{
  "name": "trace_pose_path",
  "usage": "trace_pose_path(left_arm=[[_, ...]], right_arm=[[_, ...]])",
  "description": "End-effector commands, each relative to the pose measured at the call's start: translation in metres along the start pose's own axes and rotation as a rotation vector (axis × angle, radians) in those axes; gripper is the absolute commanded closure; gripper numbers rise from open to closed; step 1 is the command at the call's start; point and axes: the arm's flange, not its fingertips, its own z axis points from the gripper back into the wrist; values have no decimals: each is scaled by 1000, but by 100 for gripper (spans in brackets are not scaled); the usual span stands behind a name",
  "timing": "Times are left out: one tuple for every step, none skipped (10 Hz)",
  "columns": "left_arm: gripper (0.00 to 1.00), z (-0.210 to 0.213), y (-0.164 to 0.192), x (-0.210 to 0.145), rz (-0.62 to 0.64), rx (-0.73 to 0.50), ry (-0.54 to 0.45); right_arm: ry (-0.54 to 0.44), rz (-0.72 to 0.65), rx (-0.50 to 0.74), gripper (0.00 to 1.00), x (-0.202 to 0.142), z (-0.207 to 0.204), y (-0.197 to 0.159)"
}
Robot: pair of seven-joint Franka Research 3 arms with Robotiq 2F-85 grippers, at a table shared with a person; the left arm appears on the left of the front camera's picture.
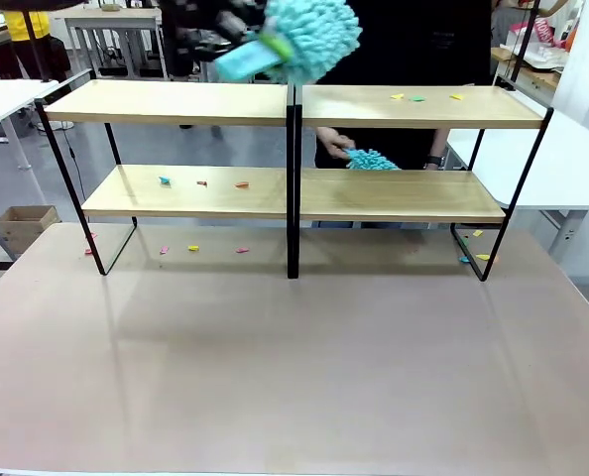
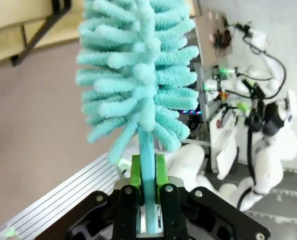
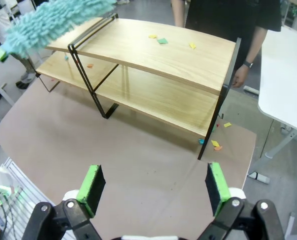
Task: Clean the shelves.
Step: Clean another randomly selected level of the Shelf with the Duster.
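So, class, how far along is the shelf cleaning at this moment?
Done: upper left board and lower right board look bare. In hand: the left hand grips a teal duster raised above the shelves. Left: paper scraps on the upper right board and lower left board.

Cardboard box (image 1: 27, 220) on floor, left; white table (image 1: 575, 169) at right.

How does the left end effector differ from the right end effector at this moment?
The left end effector is shut, while the right end effector stands wide open. The left end effector grips a turquoise fluffy duster by its handle; the right end effector holds nothing, and the bare table is seen between its pads. Both are black with green pads.
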Motion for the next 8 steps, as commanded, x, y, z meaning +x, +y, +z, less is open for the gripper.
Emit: trace_pose_path(left_arm=[[87,-23,-32,54,120,86,-87],[87,-40,-39,74,178,157,-155],[87,-58,-44,87,209,185,-111],[87,-75,-49,92,220,207,-117],[87,-91,-57,89,141,175,-27],[87,-68,-26,81,184,168,-138],[87,-68,-26,81,184,168,-138],[87,-68,-26,81,184,168,-138]], right_arm=[[0,0,0,0,0,0,0],[0,0,0,0,0,0,0],[0,0,0,0,0,0,0],[0,0,0,0,0,0,0],[0,0,0,0,0,0,0],[0,0,0,0,0,0,0],[0,0,0,0,0,0,0],[0,0,0,0,0,0,0]])
